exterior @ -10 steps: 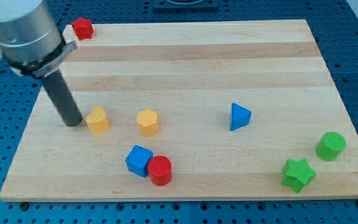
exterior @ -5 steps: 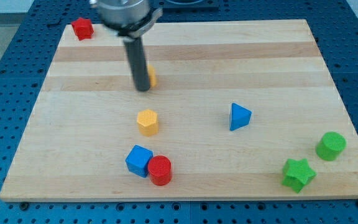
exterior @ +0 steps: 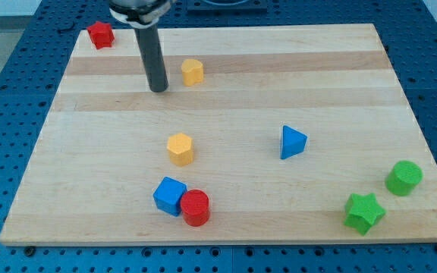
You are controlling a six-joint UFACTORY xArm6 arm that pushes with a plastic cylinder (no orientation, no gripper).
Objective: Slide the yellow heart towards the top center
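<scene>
The yellow heart [exterior: 193, 71] lies on the wooden board [exterior: 317, 68] in its upper part, left of the middle. My tip [exterior: 158, 89] rests on the board just to the view's left of the heart and a little lower, apart from it by a small gap. The dark rod rises from the tip to the view's top edge.
A yellow hexagon [exterior: 180, 148] lies below the heart. A blue cube [exterior: 170, 196] and a red cylinder [exterior: 196, 207] touch near the bottom. A blue triangle [exterior: 292, 142] is right of centre. A green star [exterior: 363, 212] and green cylinder [exterior: 403, 177] are at bottom right. A red block [exterior: 100, 34] is at top left.
The yellow heart has moved from the board's left middle up and to the right. My tip pushed it there and has now backed off slightly to the left.
</scene>
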